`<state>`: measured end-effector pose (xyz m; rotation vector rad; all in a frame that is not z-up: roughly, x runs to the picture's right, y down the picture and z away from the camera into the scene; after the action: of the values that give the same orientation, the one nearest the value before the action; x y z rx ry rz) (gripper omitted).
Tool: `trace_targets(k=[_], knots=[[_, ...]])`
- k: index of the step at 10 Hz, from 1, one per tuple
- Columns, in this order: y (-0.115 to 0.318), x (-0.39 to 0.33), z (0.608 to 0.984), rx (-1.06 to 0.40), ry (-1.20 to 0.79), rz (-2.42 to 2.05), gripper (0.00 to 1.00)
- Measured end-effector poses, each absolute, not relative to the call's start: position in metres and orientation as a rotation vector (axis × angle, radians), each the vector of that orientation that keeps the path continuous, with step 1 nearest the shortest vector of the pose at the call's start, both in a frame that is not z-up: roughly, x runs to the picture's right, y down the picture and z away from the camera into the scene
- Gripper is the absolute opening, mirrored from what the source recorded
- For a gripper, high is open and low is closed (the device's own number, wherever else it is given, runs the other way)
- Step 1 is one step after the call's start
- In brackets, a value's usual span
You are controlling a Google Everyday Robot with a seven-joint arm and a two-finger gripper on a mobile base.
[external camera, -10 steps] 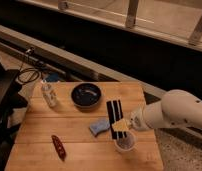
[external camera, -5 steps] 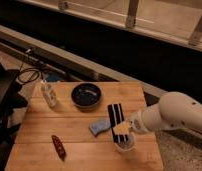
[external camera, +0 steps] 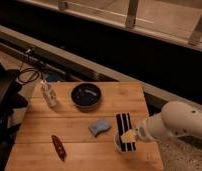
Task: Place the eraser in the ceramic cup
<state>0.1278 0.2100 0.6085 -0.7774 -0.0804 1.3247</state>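
Dim, warm indoor light; desk (external camera: 69,125) evenly lit, background dark. Hand (external camera: 129,137) at lower right, soft blur throughout.

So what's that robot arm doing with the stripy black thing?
The robot's arm reaches in from the right, and its gripper is at the near end of the eraser, the black block with white stripes. The eraser hangs from the gripper over the small ceramic cup at the table's front right edge. It is too long to drop in flat. The dark bowl, blue pad, little bottle and red object sit untouched.
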Motion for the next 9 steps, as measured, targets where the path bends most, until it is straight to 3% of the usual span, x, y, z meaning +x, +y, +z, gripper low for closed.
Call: trace_targets(k=[2, 7, 9], knots=[[0.219, 0.127, 0.619, -0.810, -0.037, 1.323, 0.18], [0.231, 0.130, 0.629, -0.850, 0.025, 1.340, 0.69], [0.229, 0.130, 0.627, -0.846, 0.022, 1.348, 0.80]])
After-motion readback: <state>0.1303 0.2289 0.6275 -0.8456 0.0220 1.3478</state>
